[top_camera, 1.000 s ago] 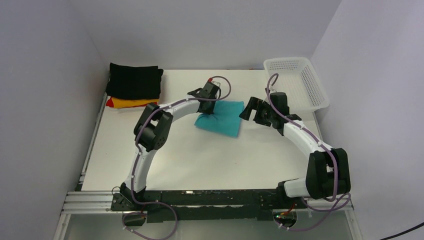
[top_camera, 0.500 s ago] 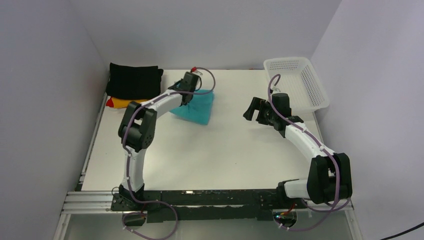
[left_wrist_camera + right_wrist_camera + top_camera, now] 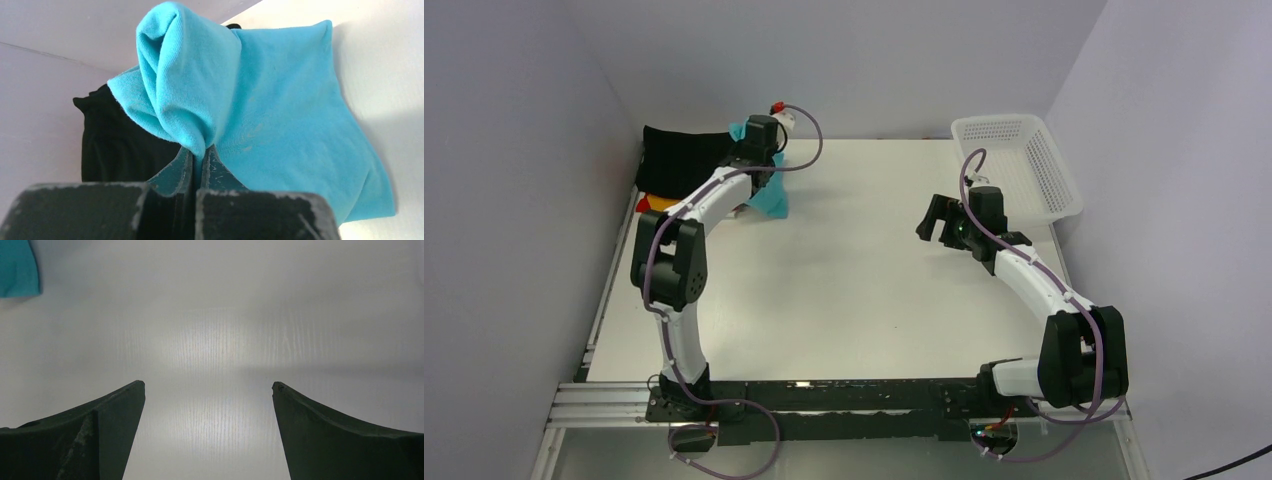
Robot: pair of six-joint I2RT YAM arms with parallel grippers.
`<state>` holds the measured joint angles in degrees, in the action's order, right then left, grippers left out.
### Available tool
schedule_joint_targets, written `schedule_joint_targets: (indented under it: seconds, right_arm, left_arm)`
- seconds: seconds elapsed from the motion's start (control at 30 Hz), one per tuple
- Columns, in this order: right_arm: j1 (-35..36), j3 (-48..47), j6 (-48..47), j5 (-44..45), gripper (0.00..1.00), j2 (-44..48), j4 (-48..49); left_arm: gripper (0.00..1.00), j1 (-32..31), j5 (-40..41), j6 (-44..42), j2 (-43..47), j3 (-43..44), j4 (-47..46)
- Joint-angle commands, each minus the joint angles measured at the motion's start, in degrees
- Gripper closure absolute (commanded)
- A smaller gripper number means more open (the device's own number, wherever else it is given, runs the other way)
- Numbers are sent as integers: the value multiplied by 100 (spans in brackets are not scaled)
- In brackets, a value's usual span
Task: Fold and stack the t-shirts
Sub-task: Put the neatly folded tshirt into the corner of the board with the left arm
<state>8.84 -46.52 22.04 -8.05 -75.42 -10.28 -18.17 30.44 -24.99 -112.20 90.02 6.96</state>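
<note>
My left gripper (image 3: 754, 150) is shut on the folded teal t-shirt (image 3: 769, 195), which hangs from it beside the stack at the back left. In the left wrist view the teal shirt (image 3: 280, 120) is pinched between the closed fingertips (image 3: 200, 152), with the black shirt (image 3: 120, 145) behind it. The stack has a folded black shirt (image 3: 679, 160) on top, a yellow-orange shirt (image 3: 652, 205) and a red edge (image 3: 638, 207) below. My right gripper (image 3: 939, 222) is open and empty over the bare table at the right; its wrist view shows the gripper (image 3: 208, 386) and a corner of teal cloth (image 3: 17, 267).
A white plastic mesh basket (image 3: 1024, 165) stands at the back right corner. Grey walls close in the table (image 3: 844, 300) on the left, back and right.
My left gripper has carried the teal shirt from the table's middle back and to the left, up against the black-topped stack. The right gripper has stayed near its place, open.
</note>
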Motion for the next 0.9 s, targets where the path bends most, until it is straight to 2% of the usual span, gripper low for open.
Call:
schedule_joint_targets:
  seconds: [0.0,0.5,0.67,0.87]
  right_arm:
    - [-36,-63,-100,171,0,83,21]
    - [-41,-57,-82,107,0,42,70]
    - [-46,-72,-65,90,0,-23,63]
    - [-43,-57,-42,115,0,-21,59]
  left_arm:
    - [100,138,-102,-374,475,563,91]
    - [100,571,-904,-98,1168,1498,1209]
    - [100,735,-1422,155,1349,1784,1476]
    - [100,998,-1714,501,1225,1889,1701]
